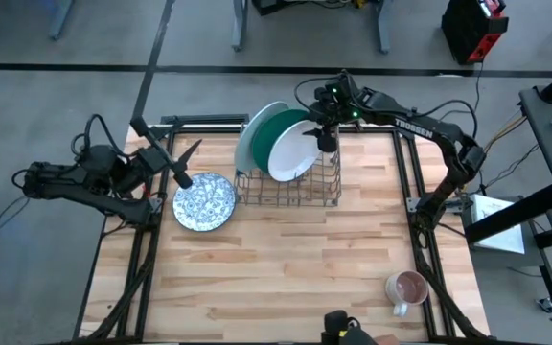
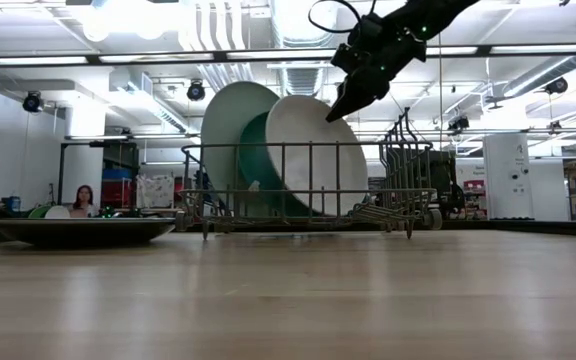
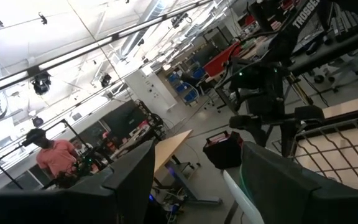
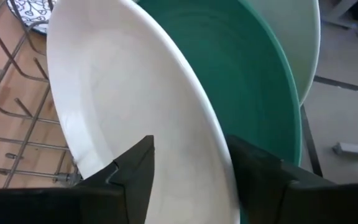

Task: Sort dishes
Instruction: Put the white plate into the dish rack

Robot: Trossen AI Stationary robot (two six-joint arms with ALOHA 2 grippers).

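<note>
The right arm reaches in from the right over the table's far edge, its hand (image 1: 326, 137) pointing down at the top of the wire rack (image 1: 290, 187). Its fingers stand parted astride the upper rim of the white plate (image 4: 123, 106); whether they still press it I cannot tell. That plate stands on edge in the rack, leaning, smooth and glossy. Just behind it, to the left, stands the green plate (image 1: 281, 125), and behind that the mint plate (image 1: 252, 134), all three stacked close like leaning cards.

The left arm is folded up high at the table's left edge, its hand (image 1: 182, 168) raised and tilted toward the far right, fingers apart and holding nothing. Just near of that hand the speckled dish (image 1: 204, 201) lies flat on the pale wooden table (image 1: 286, 268), left of the rack and apart from it.

A pink mug (image 1: 405, 287) stands at the near right. A person (image 2: 82, 200) sits in the room beyond.
</note>
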